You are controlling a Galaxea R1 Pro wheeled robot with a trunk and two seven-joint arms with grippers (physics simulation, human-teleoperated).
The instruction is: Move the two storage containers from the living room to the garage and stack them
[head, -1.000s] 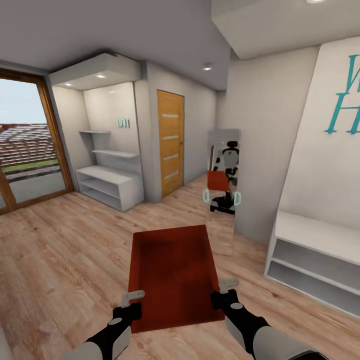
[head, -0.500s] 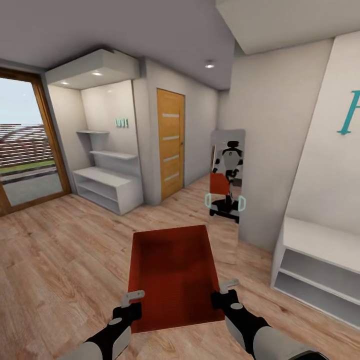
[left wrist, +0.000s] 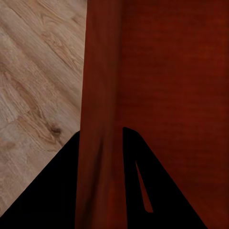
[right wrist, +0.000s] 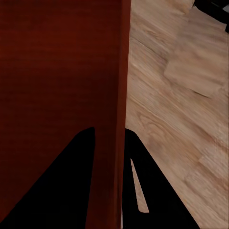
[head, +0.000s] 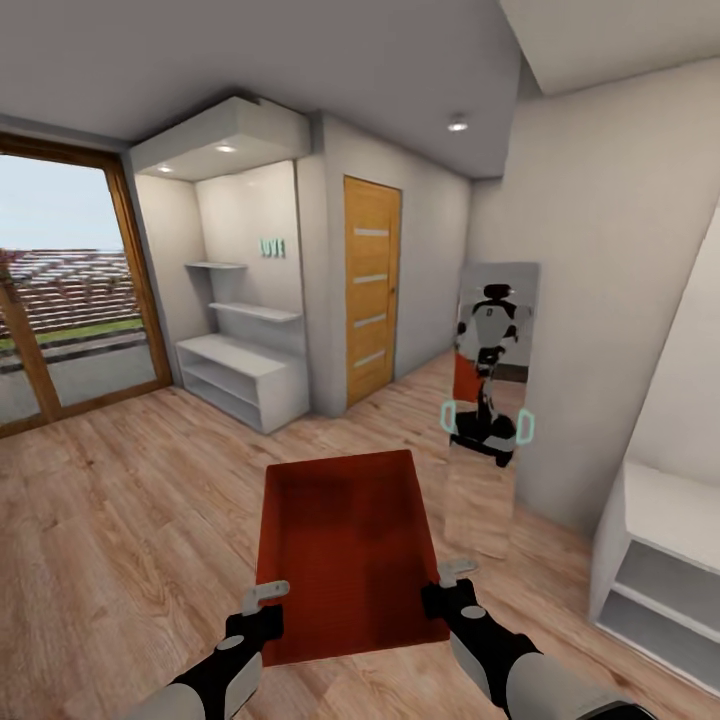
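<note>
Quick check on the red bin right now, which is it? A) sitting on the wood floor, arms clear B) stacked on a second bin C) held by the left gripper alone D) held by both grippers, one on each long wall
D: the storage container is carried over the wood floor, with the left gripper clamped over one long wall and the right gripper over the opposite wall; each wrist view shows fingers straddling a wall.

A wooden door [head: 371, 288], white shelves [head: 243, 365] and a standing mirror [head: 490, 400].

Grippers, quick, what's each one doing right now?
Left gripper: shut on the storage container, left wall.
Right gripper: shut on its right wall.
</note>
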